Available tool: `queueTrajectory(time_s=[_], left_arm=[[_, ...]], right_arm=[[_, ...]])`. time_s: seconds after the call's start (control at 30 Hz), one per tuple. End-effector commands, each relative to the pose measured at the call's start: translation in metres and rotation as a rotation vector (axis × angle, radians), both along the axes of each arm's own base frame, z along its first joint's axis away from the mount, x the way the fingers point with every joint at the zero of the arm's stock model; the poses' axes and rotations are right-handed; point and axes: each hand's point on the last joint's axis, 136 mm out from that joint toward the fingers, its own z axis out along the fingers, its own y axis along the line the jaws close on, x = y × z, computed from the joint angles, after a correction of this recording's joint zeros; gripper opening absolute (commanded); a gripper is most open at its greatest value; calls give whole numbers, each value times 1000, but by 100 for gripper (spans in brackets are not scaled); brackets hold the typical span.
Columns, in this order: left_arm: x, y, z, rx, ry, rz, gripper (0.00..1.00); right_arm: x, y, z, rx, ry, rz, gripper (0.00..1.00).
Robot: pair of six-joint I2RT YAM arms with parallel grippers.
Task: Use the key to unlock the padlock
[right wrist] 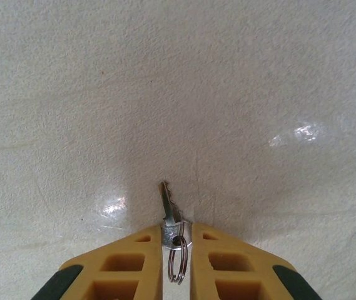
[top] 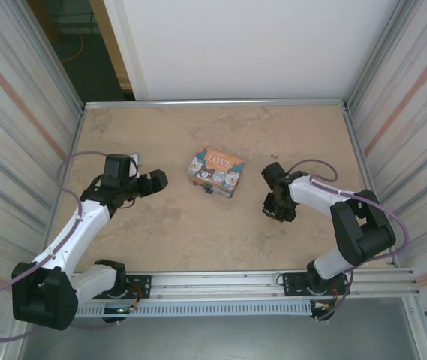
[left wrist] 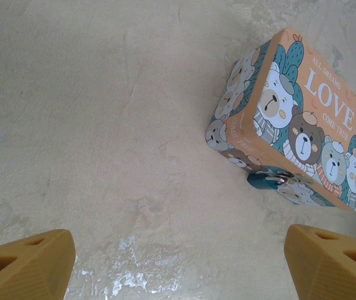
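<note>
Gripping the key – the lock is not yet reached.

Nearest, the right gripper [right wrist: 176, 234] is clenched on the key [right wrist: 167, 203] by its head, blade pointing forward low over the table [top: 198, 240], its ring [right wrist: 177, 262] dangling between the fingers. The left gripper [left wrist: 178, 250] stands spread wide, holding nothing, aimed toward the tin [left wrist: 309, 119]. Farther in, between both grippers and apart from each, the padlock [left wrist: 266, 180] hangs on the tin's near face. Judging by this, pickup is done; carrying, inserting and turning remain. Bare tabletop lies open around the tin – the side walls [top: 25, 150] and far edge [top: 213, 103] sit well apart.
</note>
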Motion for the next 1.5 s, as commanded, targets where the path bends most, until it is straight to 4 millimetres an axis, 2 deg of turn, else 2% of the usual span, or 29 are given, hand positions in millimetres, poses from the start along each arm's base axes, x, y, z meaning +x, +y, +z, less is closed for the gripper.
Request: queueTrajectory(time_s=[0.0, 0.5, 0.77, 1.0, 1.13, 1.33, 1.47], left_arm=[[2, 0, 1, 1, -8, -16, 87], [3, 1, 8, -2, -16, -6, 87], [6, -7, 28, -94, -41, -15, 87], [11, -29, 55, -268, -46, -64, 86], [14, -44, 69, -389, -11, -80, 86], [19, -62, 80, -598, 114, -43, 85], [26, -75, 95, -739, 104, -44, 84]], right_arm=[[-1, -1, -2, -25, 11, -11, 11], [1, -6, 12, -40, -47, 5, 0], [20, 9, 37, 27, -205, 91, 0], [41, 33, 75, 157, -399, 198, 0], [49, 50, 103, 239, -511, 278, 0], [57, 70, 147, 349, -657, 355, 0], [62, 87, 175, 437, -729, 388, 0]])
